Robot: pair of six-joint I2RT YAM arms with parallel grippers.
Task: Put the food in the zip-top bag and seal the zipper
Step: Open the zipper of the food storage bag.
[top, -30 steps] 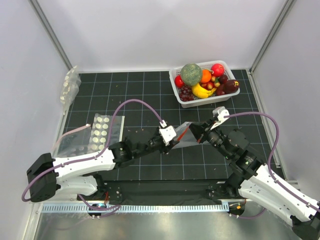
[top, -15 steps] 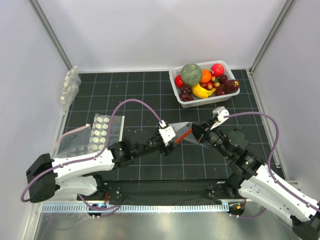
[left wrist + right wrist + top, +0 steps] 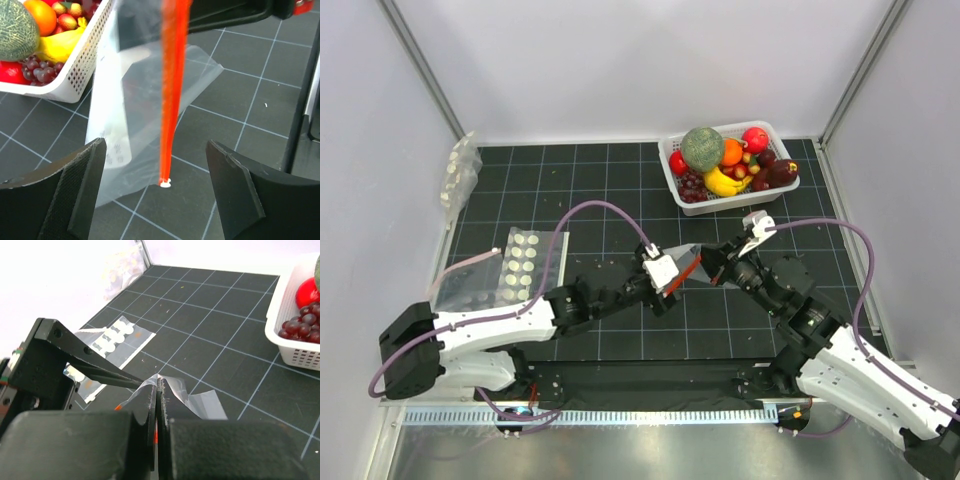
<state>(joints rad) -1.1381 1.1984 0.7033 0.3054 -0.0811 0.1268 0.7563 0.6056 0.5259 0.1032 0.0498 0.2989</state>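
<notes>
Top view: the clear flat zip-top bag is held up over the dark gridded worktop. Glossy red and orange toy fruits fill the white perforated basket at its 1 o'clock.

Left wrist view: the left hand is spread wide, and the red-orange zipper strip dangles between its fingers, apart from both.

Right wrist view: the right hand is pressed together, pinching the bag's film.

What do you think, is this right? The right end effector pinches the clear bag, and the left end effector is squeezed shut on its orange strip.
No. The right end effector does pinch the zip-top bag, but the left end effector is open: the left wrist view shows its fingers wide apart, the zipper between them touching neither.
</notes>
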